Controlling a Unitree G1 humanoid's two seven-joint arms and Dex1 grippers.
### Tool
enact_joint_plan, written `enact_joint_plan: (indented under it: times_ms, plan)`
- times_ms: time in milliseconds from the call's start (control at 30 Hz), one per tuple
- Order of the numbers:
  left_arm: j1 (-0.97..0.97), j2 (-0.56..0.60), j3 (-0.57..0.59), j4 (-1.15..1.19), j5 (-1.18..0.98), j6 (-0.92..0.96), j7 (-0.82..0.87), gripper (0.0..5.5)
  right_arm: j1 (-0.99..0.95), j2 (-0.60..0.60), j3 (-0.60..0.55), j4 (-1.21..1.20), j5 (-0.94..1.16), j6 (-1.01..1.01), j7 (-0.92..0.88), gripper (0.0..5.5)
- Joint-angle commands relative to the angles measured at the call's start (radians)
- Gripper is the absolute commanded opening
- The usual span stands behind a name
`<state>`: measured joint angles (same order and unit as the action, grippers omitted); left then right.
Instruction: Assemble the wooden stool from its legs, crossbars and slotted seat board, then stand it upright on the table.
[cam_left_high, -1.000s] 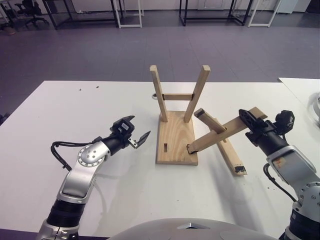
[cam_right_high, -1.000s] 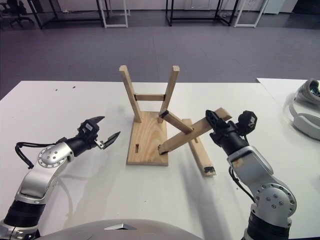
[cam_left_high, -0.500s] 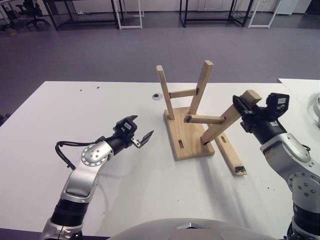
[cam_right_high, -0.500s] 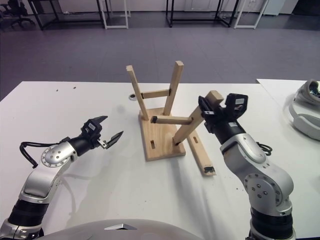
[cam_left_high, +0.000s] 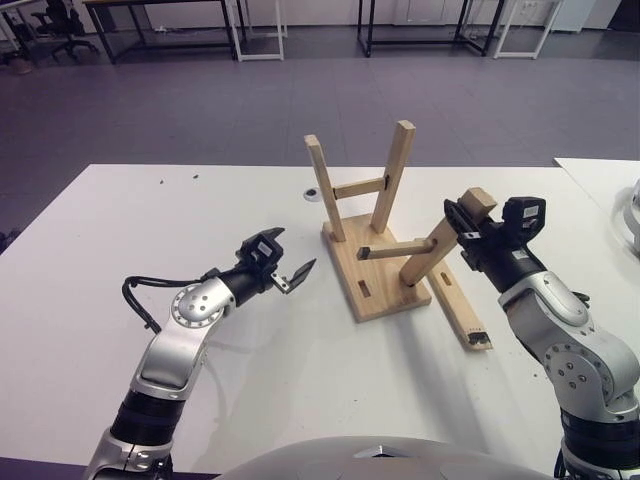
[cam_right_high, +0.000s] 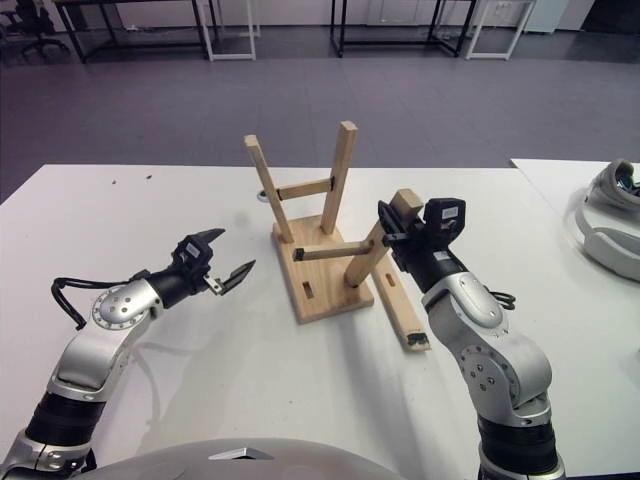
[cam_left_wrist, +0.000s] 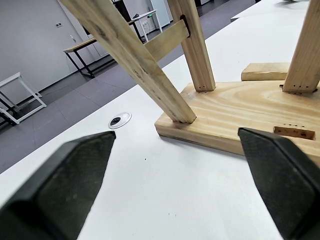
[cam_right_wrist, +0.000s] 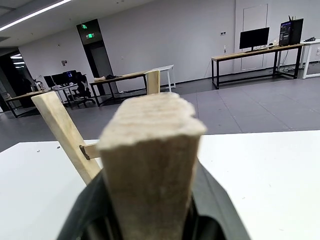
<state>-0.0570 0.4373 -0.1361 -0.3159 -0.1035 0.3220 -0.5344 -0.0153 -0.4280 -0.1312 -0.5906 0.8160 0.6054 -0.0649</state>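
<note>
Head view: seat board (cam_left_high: 385, 285) flat on the tabletop (cam_left_high: 100, 230), with two legs (cam_left_high: 392, 175) and a crossbar (cam_left_high: 358, 187) rising from its far end. My right hand (cam_left_high: 462, 226) is clenched on a third leg (cam_left_high: 428, 255), tilted, foot at the board's right edge. My left hand (cam_left_high: 290, 257) hangs released, left of the board. A loose leg (cam_left_high: 462, 312) lies right of the board.

Left wrist view: I see the fingers (cam_left_wrist: 60, 185) spread wide, the board beyond them.

Right wrist view: the hand grasps the third leg's end.

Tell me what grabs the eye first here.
Mid-table, the seat board lies flat with two joined legs sticking up at its far end. The right gripper is shut on a third leg leaning on the board's right side, and the left gripper hovers open to the board's left.
</note>
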Motion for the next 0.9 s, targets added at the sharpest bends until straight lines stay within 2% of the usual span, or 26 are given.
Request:
enact_joint_plan:
  times_ms: [33, 67, 267, 400, 500, 600, 733, 900]
  plan:
    - [-0.02, 0.008, -0.004, 0.008, 0.018, 0.007, 0.001, 4.51, -0.015, 0.039, -0.008, -0.013, 0.033, 0.002, 0.039, 1.04]
    - [-0.021, 0.009, -0.004, 0.01, 0.019, 0.006, 0.001, 4.51, -0.018, 0.038, -0.005, -0.025, 0.016, -0.008, 0.052, 1.43]
    - [-0.019, 0.014, 0.0, 0.009, 0.021, 0.008, 0.002, 4.51, -0.056, 0.063, -0.041, -0.084, 0.035, -0.034, 0.073, 2.5]
    - [-0.017, 0.016, 0.004, 0.01, 0.022, 0.006, 0.003, 4.51, -0.146, -0.01, -0.174, -0.151, 0.202, -0.034, 0.078, 3.16]
    - [-0.021, 0.013, 0.002, 0.019, 0.027, -0.001, 0.004, 4.51, -0.279, -0.085, -0.307, -0.049, 0.328, -0.039, 0.042, 3.68]
    - [-0.028, 0.011, 0.002, 0.025, 0.039, -0.008, 0.007, 4.51, -0.177, -0.126, -0.242, 0.106, 0.15, 0.002, 0.058, 4.14]
    - [-0.028, 0.01, 0.009, 0.033, 0.047, -0.015, 0.008, 4.51, 0.039, -0.148, -0.07, 0.218, -0.047, 0.086, 0.109, 4.14]
    - [-0.04, 0.01, 0.009, 0.049, 0.051, -0.022, 0.006, 4.51, 0.141, -0.142, 0.005, 0.259, -0.111, 0.162, 0.178, 4.14]
